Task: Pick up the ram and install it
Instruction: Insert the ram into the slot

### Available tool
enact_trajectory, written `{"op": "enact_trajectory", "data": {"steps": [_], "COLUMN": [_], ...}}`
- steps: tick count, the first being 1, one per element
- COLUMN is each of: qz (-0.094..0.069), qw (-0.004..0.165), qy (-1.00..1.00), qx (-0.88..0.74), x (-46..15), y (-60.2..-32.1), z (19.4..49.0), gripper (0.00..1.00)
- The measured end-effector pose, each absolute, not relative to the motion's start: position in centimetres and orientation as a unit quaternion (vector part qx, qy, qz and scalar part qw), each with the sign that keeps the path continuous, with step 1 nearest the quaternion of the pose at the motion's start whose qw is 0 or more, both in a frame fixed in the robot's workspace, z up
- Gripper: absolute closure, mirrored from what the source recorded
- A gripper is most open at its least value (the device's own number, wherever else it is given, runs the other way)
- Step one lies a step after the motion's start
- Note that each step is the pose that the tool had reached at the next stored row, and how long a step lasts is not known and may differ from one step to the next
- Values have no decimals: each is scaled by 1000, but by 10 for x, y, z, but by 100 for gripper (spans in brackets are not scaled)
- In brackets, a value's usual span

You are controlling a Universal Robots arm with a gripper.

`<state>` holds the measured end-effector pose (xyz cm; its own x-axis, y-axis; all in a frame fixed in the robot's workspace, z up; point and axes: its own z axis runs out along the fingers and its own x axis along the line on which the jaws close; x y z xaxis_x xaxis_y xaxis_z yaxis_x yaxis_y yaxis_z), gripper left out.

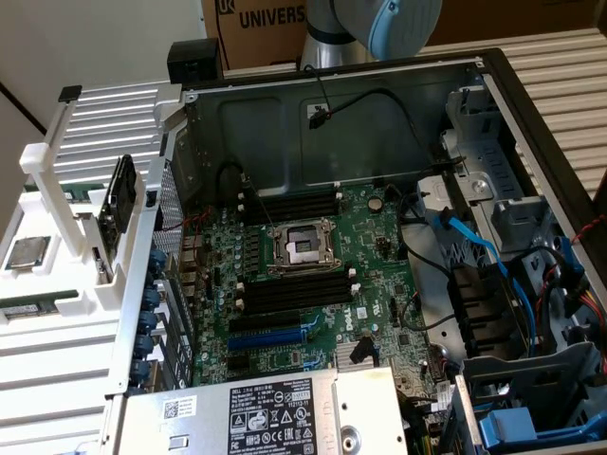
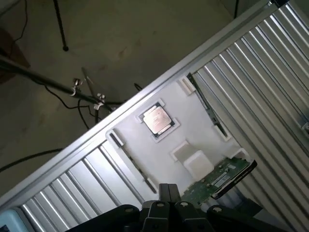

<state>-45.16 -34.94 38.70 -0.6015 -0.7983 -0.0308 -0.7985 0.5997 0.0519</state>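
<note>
The gripper (image 2: pixel 169 192) hangs with its jaws pressed together, empty (they would have to part before any descent). Beyond it the ram (image 2: pixel 131 162) stands on edge in the white tray (image 2: pixel 189 121), along two opposite sides. Squaring the jaws across its flat faces seems wise.

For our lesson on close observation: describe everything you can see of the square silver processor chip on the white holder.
The processor chip is a flat square with a dull silver, metallic-looking top plate inside a narrow rim. It lies flat, plate up, seated in a shallow square recess of the white holder. Nothing rests on it.
</note>
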Motion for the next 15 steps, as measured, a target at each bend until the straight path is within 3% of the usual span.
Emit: {"op": "enact_trajectory", "data": {"steps": [15], "qz": [35], "qw": [1], "qy": [835], "qx": [-548], "x": [-452], "y": [-350], "z": [387], "gripper": [90]}}
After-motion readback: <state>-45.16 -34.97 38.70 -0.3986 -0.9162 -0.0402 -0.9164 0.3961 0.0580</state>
